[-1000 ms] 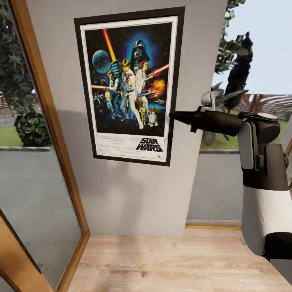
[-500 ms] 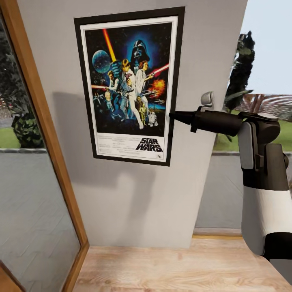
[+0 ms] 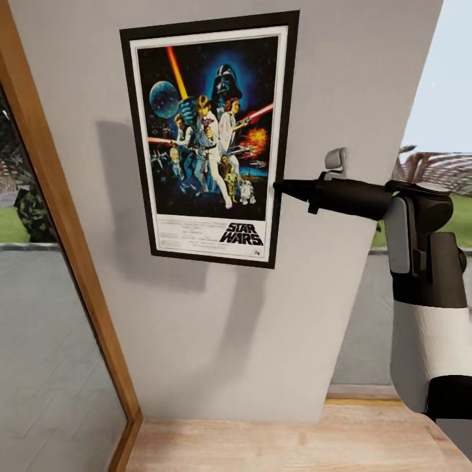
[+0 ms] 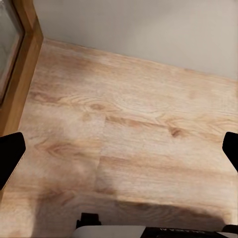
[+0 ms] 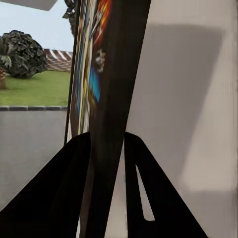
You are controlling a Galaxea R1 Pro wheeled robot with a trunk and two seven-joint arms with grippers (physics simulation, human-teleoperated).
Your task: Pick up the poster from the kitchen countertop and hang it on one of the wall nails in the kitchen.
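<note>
The Star Wars poster [image 3: 210, 137] hangs upright in front of a light grey wall [image 3: 354, 85], casting a shadow on it. My right gripper [image 3: 280, 187] is shut on the poster's right edge, about two thirds of the way down. In the right wrist view the poster [image 5: 106, 74] is seen edge-on, with one dark finger [image 5: 74, 188] on its printed face and the other behind it. My left gripper [image 4: 119, 148] stands open over wooden floor [image 4: 129, 114], holding nothing. The wall nails and the kitchen countertop are out of view.
A wooden-framed glass panel [image 3: 72, 262] runs down the left side, with greenery behind it. Light wooden floor [image 3: 295, 446] meets the foot of the wall. Past the wall's right edge is an outdoor scene [image 3: 446, 164] with sky and grass.
The whole picture has shifted: the wall now spreads further right and the wooden frame sits further left, so the camera has moved closer to the wall. The poster and right gripper hold the same place in view.
</note>
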